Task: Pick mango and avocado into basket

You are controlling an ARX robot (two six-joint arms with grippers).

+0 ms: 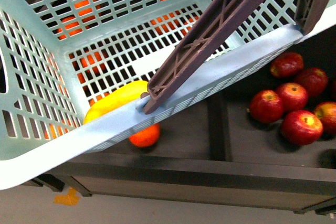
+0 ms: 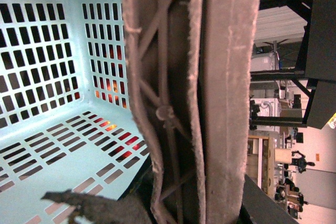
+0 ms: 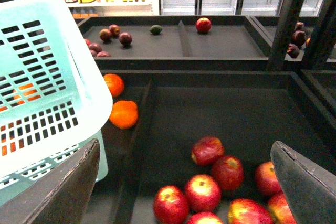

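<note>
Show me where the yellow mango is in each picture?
Front view: the mango shows low and left of middle, inside the basket, just behind its near rim.
Left wrist view: not in it; a brown handle blocks much of the view.
Right wrist view: not in it.
Shared landmark: the turquoise basket shows in all three views.

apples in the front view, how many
6 apples, all clustered in the dark bin right of the basket; others may be cut off at the right edge.
</note>
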